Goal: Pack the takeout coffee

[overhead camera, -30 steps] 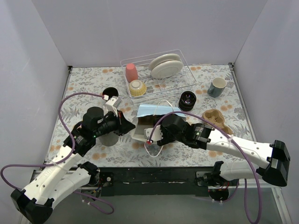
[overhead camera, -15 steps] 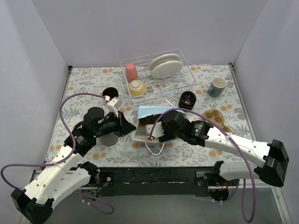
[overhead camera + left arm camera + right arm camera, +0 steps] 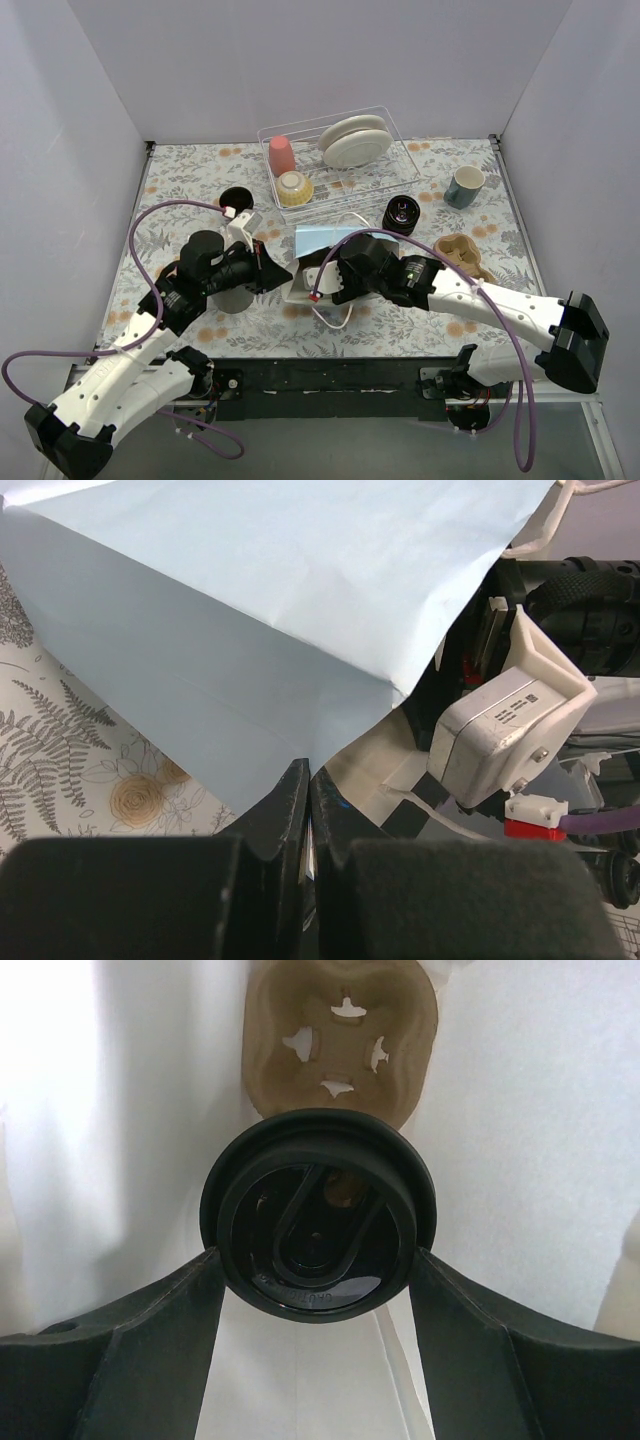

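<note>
My right gripper [image 3: 315, 1257] is shut on a black lidded takeout coffee cup [image 3: 318, 1210] and holds it inside the white paper bag [image 3: 520, 1140], above a brown cup carrier [image 3: 340, 1035] at the bag's bottom. In the top view the right gripper [image 3: 314, 278] is in the mouth of the blue-white bag [image 3: 322, 242], and the held cup is hidden. My left gripper [image 3: 277, 272] is shut on the bag's edge; in the left wrist view its fingers [image 3: 285, 805] pinch the paper [image 3: 280, 610]. Two more black cups stand on the table, one at the left [image 3: 236, 197] and one at the right [image 3: 403, 213].
A wire dish rack [image 3: 392, 133] at the back holds plates, a pink cup [image 3: 281, 154] and a yellow bowl [image 3: 295, 187]. A blue-grey mug [image 3: 465, 186] stands at the back right. A second brown carrier [image 3: 462, 255] lies right of the bag. A grey cup [image 3: 232, 298] stands under my left arm.
My right gripper has moved left, further into the bag's mouth with the cup. The left gripper has stayed on the bag's edge.
</note>
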`<action>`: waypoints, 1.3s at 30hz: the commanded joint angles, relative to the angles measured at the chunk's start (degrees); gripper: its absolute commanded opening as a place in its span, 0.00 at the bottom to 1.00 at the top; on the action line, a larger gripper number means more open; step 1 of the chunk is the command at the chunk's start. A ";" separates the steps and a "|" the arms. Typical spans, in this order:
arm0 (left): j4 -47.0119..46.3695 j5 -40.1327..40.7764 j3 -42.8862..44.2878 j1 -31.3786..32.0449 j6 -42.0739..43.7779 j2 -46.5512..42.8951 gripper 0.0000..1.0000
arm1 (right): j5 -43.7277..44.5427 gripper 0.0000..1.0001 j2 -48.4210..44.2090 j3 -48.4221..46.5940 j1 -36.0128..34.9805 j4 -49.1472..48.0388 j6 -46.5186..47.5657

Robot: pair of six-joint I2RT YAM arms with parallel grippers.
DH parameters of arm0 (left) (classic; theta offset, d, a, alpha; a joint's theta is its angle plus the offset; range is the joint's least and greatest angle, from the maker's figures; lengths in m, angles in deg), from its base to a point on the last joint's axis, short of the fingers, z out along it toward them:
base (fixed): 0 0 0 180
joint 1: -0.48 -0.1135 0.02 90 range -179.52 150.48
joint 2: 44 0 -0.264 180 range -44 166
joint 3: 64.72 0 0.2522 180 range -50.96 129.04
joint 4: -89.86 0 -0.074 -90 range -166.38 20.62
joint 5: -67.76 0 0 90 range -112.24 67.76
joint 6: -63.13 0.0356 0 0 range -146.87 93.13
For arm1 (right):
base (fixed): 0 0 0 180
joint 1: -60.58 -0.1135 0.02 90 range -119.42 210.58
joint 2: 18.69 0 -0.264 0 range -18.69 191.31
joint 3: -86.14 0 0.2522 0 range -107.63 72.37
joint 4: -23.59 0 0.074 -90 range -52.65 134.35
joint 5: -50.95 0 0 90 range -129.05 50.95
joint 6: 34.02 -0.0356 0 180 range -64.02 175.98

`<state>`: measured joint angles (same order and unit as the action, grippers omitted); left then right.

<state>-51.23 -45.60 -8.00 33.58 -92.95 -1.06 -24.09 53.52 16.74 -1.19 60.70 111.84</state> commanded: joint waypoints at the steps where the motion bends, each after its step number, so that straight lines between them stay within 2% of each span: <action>1: 0.16 -0.47 -1.30 -0.23 -0.54 -0.84 0.00 | -0.72 0.47 0.48 0.97 0.52 -4.45 1.80; 8: 0.34 -0.11 -1.04 -0.23 -0.98 -1.02 0.00 | -0.46 0.46 0.75 0.53 0.69 -2.88 0.66; 22: -0.45 0.77 -2.53 -0.23 -1.33 -1.28 0.00 | 4.82 0.45 -6.99 2.64 1.83 -0.42 3.91; 39: -2.56 -0.81 -3.06 -0.23 -3.87 -1.89 0.00 | 3.06 0.45 -2.77 3.17 3.33 -2.18 8.30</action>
<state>-52.67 -45.42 -10.19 33.58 -95.31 -1.67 -21.10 50.94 18.99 1.36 60.51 116.25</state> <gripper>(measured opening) 0.010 0.770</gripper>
